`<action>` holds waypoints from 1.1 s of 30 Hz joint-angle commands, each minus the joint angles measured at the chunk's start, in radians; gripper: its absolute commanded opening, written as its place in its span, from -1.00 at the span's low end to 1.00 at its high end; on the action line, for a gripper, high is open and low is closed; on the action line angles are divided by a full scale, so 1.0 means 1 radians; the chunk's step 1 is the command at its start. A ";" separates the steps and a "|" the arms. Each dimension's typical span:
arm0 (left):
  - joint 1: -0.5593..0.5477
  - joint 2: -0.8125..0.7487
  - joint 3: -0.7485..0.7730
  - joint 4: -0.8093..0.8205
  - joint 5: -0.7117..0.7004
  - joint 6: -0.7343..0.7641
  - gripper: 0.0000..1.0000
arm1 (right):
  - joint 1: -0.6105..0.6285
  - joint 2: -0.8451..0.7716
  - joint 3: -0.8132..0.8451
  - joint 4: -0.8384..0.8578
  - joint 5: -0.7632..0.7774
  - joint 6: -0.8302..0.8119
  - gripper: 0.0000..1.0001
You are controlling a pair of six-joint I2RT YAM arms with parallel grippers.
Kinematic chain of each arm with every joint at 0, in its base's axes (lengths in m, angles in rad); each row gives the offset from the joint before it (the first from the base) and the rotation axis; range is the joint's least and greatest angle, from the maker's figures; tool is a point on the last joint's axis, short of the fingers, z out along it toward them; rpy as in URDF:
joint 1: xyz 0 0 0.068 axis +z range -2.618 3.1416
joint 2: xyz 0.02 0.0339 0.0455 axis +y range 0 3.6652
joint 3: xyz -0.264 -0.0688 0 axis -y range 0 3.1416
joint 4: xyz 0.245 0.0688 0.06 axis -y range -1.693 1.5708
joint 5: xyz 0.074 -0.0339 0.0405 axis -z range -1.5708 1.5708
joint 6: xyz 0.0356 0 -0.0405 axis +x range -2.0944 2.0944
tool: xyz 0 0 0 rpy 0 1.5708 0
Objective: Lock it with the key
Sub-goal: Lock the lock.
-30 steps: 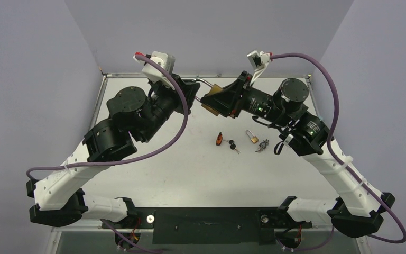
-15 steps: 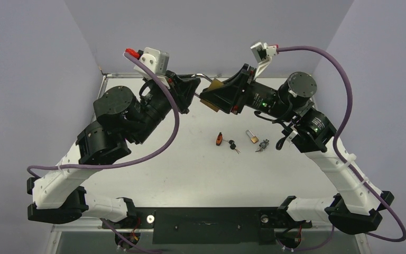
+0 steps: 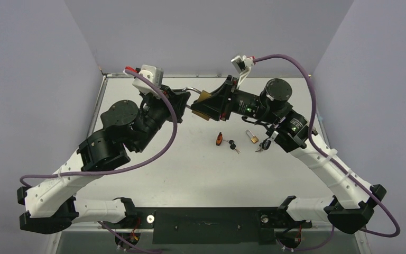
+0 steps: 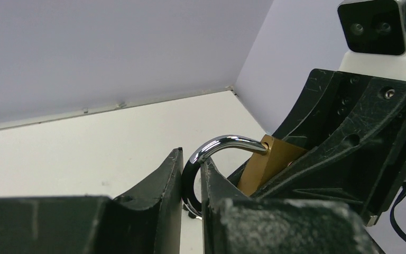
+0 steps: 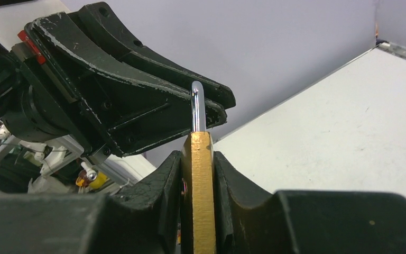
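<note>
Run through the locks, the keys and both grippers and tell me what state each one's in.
Left gripper: shut on the curved steel shackle.
Right gripper: shut on the large brass padlock body.
Large brass padlock: held in the air; locked or unlocked, cannot tell.
Small brass padlock: lying on the white table, untouched.
Black-headed keys: lying loose on the table.
Small orange object: lying on the table.
</note>
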 commanded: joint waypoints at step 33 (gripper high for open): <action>0.301 -0.020 -0.150 0.151 0.786 -0.225 -1.00 | -0.155 -0.102 -0.562 0.703 -0.077 0.143 0.40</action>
